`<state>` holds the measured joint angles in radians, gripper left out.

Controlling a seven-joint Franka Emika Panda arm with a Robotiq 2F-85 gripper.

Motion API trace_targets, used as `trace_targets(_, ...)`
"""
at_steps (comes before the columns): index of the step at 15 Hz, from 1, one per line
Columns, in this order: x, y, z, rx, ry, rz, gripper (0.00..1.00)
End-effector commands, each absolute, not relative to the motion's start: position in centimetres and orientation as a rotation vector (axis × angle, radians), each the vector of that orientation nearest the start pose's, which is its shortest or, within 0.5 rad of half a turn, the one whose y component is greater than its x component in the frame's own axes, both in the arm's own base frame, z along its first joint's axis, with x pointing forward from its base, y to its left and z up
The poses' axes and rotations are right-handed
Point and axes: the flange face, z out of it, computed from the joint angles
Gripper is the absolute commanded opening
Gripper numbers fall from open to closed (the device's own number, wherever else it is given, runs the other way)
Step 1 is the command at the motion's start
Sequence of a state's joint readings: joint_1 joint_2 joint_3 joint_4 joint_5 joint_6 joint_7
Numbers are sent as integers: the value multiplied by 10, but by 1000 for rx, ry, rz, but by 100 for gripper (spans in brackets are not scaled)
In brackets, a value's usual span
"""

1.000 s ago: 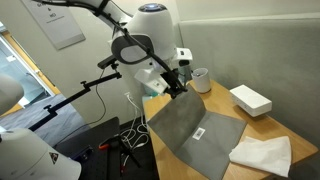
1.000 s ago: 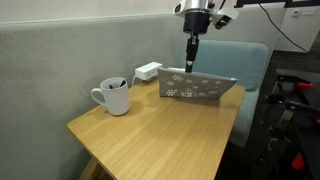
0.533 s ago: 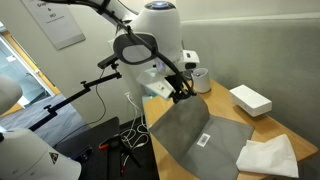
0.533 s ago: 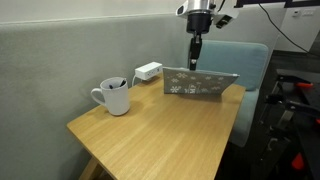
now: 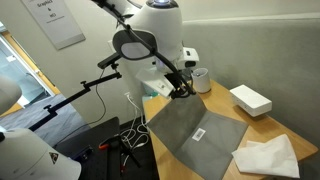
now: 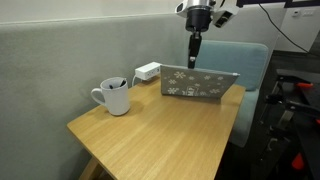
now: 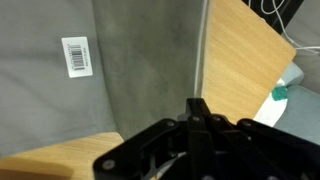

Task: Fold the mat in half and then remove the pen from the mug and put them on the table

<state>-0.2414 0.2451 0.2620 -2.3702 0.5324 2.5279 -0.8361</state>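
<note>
Wooden table (image 6: 150,130): end effector (image 6: 193,63) clamps raised mat (image 6: 200,86) edge.

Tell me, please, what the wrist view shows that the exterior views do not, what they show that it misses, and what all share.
Only the wrist view: the bar code lines on the white tag. Only the exterior views: the mug with the pen inside, the white box, the white cloth, and the snowflake side of the mat. Shared: the mat itself, the wooden table, and the claw shut on the mat's raised edge.
</note>
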Motion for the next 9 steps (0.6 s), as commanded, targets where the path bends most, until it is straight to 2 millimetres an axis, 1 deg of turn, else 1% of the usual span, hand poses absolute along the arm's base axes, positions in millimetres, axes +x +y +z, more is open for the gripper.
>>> trace_targets(1,502,-12,244,-2616,-544,-88,0)
trace_targets(4,504,-39,253,-2559,-503,-59,0)
trace_targets(6,507,-62,253,-2537,-464,-38,0)
trace_targets(9,510,-93,246,-2490,-410,-3,0)
